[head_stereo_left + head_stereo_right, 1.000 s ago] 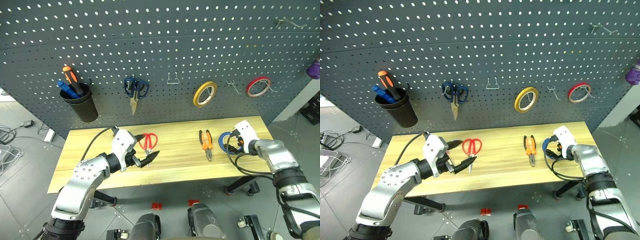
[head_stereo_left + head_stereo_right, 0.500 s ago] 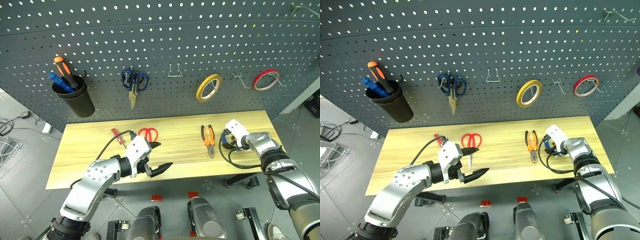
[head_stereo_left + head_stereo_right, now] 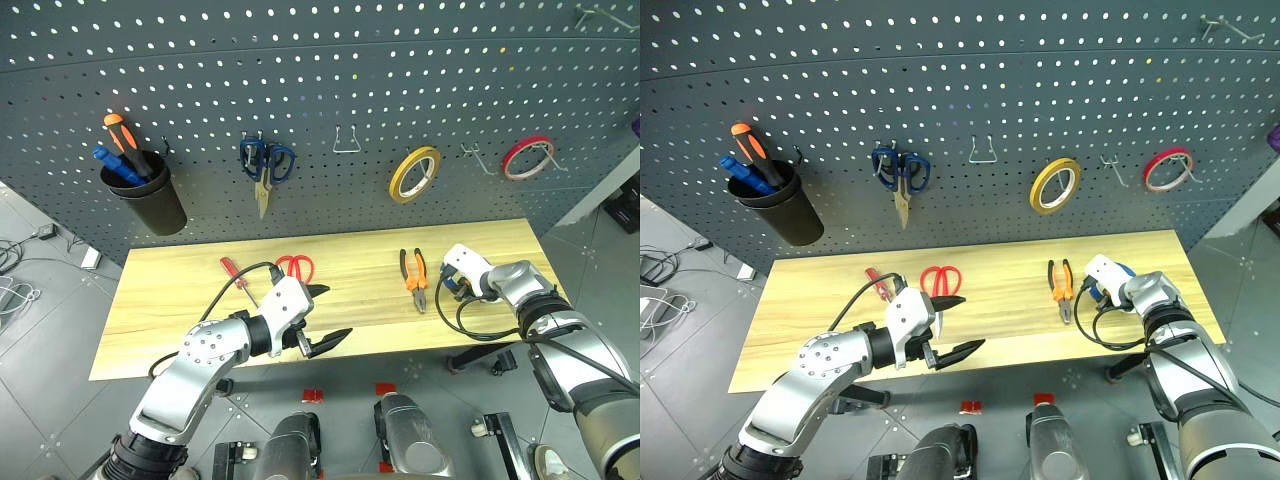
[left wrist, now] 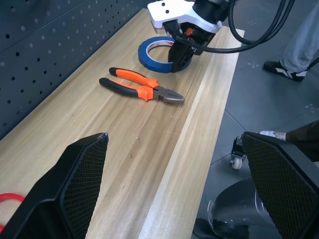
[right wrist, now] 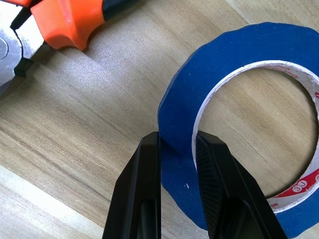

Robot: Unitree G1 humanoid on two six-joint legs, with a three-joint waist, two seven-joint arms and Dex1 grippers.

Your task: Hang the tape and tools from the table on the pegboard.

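Right gripper (image 5: pixel 177 144) clamped on the near wall of the blue tape ring (image 5: pixel 239 119), flat on the wooden table (image 3: pixel 180 290) just beside the orange-and-black pliers (image 3: pixel 413 278). Left gripper (image 3: pixel 322 318) spread wide above the front table edge, near the red-handled scissors (image 3: pixel 295 267) and red screwdriver (image 3: pixel 232 270)

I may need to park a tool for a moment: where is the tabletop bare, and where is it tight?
Bare wood on the table left of the small screwdriver, and the stretch between the red-handled scissors and the pliers. Crowded at the right end: pliers, blue tape and the right gripper shut on the tape's wall. The open left gripper hangs over the front edge.
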